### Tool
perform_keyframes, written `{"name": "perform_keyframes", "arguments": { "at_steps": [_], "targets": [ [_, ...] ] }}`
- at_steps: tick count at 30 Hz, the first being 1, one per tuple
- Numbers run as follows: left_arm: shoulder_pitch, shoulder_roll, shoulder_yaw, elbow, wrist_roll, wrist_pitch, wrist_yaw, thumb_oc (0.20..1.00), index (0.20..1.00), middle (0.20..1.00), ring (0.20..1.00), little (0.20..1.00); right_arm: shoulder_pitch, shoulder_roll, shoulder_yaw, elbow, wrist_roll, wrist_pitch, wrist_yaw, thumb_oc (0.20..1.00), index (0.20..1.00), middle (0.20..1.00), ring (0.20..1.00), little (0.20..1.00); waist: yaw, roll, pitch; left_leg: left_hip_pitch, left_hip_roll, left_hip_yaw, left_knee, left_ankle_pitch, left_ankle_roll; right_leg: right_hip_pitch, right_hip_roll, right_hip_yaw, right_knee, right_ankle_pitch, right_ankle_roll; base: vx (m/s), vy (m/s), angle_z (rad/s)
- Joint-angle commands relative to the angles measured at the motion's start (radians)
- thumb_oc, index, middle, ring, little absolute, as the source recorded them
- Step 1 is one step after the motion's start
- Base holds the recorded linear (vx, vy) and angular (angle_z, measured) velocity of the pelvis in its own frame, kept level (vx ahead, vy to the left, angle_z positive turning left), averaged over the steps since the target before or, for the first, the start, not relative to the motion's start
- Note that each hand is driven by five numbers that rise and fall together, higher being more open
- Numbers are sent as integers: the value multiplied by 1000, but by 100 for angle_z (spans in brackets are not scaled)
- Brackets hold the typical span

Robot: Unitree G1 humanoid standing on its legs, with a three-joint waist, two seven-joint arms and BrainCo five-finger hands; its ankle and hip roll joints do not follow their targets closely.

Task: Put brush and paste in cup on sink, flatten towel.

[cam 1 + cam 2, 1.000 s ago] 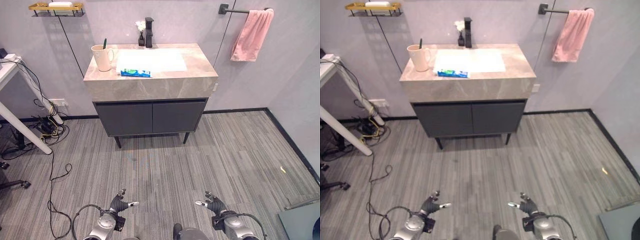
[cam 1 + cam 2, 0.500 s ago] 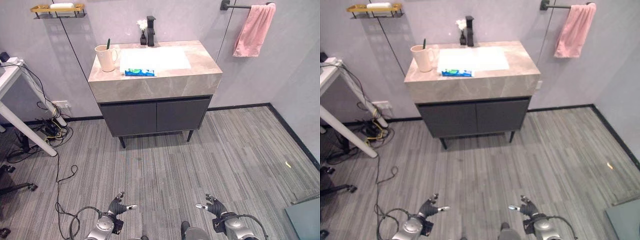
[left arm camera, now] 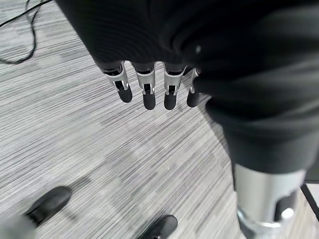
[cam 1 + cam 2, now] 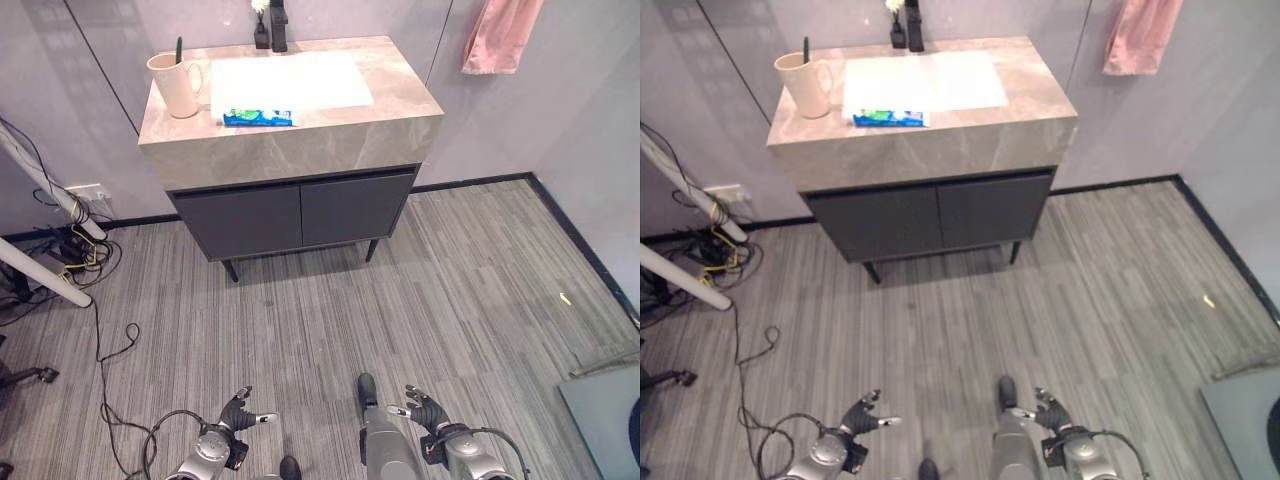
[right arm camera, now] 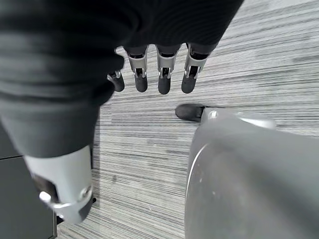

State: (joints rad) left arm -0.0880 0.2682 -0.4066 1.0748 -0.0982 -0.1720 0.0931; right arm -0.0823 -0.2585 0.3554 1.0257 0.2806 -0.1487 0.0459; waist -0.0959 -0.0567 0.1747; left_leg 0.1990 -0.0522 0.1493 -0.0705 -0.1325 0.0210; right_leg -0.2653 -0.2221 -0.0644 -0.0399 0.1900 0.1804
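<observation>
Paste (image 4: 258, 118) flat on sink (image 4: 300, 150), beside cup (image 4: 175, 84).

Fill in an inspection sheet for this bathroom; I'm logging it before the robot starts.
Surface: grey stone vanity top with white basin.
Job's things: cream mug holding a dark green toothbrush; blue-green toothpaste tube lying at the basin's front edge; pink towel hanging on the wall.
Clutter: black faucet.
Hands: left hand and right hand open, low over the floor.
Cables: tangle by the wall socket.
Surroundings: striped grey floor.
</observation>
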Motion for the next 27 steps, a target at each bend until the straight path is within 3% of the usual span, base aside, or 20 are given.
{"name": "perform_keyframes", "arguments": {
  "at_steps": [1, 3, 5, 8, 9, 12, 13, 15, 17, 18, 19, 20, 21, 23, 27],
  "targets": [
    [-42, 24, 6, -28, 31, -34, 6, 1000, 1000, 1000, 1000, 1000, -47, -17, 7, -37, -2, -24, -9, 1000, 1000, 1000, 1000, 1000, -5, -10, -6, 5, -10, -42, 99, -34, -1, -8, -3, 33, 45, 125, 43, 193, -88, 11],
    [-49, 11, 4, 7, 35, -33, 9, 1000, 1000, 1000, 1000, 1000, -42, -14, 15, -26, -10, -22, -7, 1000, 1000, 1000, 1000, 1000, -10, -5, -26, 33, 8, -56, 78, -25, -14, 12, 19, 32, 45, 120, 34, 215, -120, 14],
    [-52, 0, 8, 26, 24, -32, 13, 1000, 1000, 1000, 1000, 1000, -38, -23, 31, -48, -28, -21, 1, 1000, 1000, 1000, 1000, 1000, -16, 11, -52, 55, 44, -68, 57, 16, -39, 31, 52, 15, 40, 113, 23, 260, -200, 5],
    [-61, -16, 4, 33, -1, -33, 12, 1000, 1000, 1000, 1000, 1000, -32, -45, 46, -71, -41, -23, 0, 1000, 1000, 1000, 1000, 1000, -26, 39, -77, 45, 103, -87, 95, 67, -81, 46, 104, 3, 41, 49, -14, 240, -228, 11],
    [-61, -16, 4, 33, -1, -33, 12, 1000, 1000, 1000, 1000, 1000, -32, -46, 46, -71, -41, -23, 0, 1000, 1000, 1000, 1000, 1000, -27, 39, -77, 45, 104, -87, 95, 67, -81, 46, 105, 3, 42, 49, -15, 225, -226, -4],
    [-74, -23, -4, 30, -8, -31, 11, 1000, 1000, 1000, 1000, 1000, -34, -64, 60, -95, -56, -28, -5, 1000, 1000, 1000, 1000, 1000, -27, 49, -69, -38, 132, -87, 281, 203, -145, 86, 135, -12, 21, 14, -57, 156, -214, 3],
    [-89, -21, -14, 12, -24, -30, 12, 1000, 1000, 1000, 1000, 1000, -33, -77, 66, -120, -56, -34, -16, 1000, 1000, 1000, 1000, 1000, -30, 35, -52, -125, 155, -78, 440, 290, -183, 118, 132, -23, 6, -8, -87, 150, -261, 17],
    [-97, -19, -23, -13, -29, -29, 13, 1000, 1000, 1000, 1000, 1000, -30, -87, 74, -132, -60, -31, -22, 1000, 1000, 1000, 1000, 1000, -26, 20, -36, -175, 168, -57, 509, 306, -182, 153, 130, -32, -3, -37, -104, 139, -183, 23],
    [-100, -18, -25, -18, -30, -29, 15, 1000, 1000, 1000, 1000, 1000, -31, -88, 76, -128, -65, -30, -23, 1000, 1000, 1000, 1000, 1000, -27, 19, -32, -192, 191, -17, 494, 310, -174, 167, 128, -34, -8, -44, -103, 146, -42, 27],
    [-106, -22, -25, -20, -38, -33, 18, 1000, 1000, 1000, 1000, 1000, -28, -92, 79, -120, -74, -26, -27, 1000, 1000, 1000, 1000, 1000, -18, 11, -32, -246, 210, 49, 394, 265, -153, 198, 110, -37, -20, -58, -87, 315, 70, 30],
    [-105, -22, -19, -17, -39, -37, 28, 1000, 1000, 1000, 1000, 1000, -27, -98, 82, -123, -84, -28, -27, 1000, 1000, 1000, 1000, 1000, -6, 7, -40, -292, 198, 71, 268, 219, -135, 219, 100, -26, -27, -76, -69, 586, 212, 31],
    [-96, -25, -16, -3, -35, -37, 37, 1000, 1000, 1000, 1000, 1000, -22, -88, 95, -95, -109, -29, -29, 1000, 1000, 1000, 1000, 1000, 25, 21, -48, -361, 205, 44, 83, 286, -133, 264, 101, -13, -32, -109, -59, 837, 468, 23],
    [-96, -13, -19, 28, -6, -36, 40, 1000, 1000, 1000, 1000, 1000, -37, -84, 123, -70, -175, -30, -31, 1000, 1000, 1000, 1000, 1000, 50, 32, -55, -384, 239, -8, -6, 362, -159, 316, 104, 21, -31, -151, -49, 767, 492, -29],
    [-93, -7, -24, 28, 8, -36, 40, 1000, 1000, 1000, 1000, 1000, -36, -84, 123, -71, -179, -29, -30, 1000, 1000, 1000, 1000, 1000, 57, 29, -58, -382, 238, -15, 1, 360, -159, 325, 99, 32, -23, -163, -47, 340, 256, -129],
    [-106, 14, -39, 55, 39, -24, 33, 1000, 1000, 1000, 1000, 1000, -47, -63, 112, -44, -167, -23, -27, 1000, 1000, 1000, 1000, 1000, 68, 6, -63, -414, 182, -60, 154, 254, -103, 339, 48, 84, 67, -193, -24, 227, 260, -87]
  ]
}}
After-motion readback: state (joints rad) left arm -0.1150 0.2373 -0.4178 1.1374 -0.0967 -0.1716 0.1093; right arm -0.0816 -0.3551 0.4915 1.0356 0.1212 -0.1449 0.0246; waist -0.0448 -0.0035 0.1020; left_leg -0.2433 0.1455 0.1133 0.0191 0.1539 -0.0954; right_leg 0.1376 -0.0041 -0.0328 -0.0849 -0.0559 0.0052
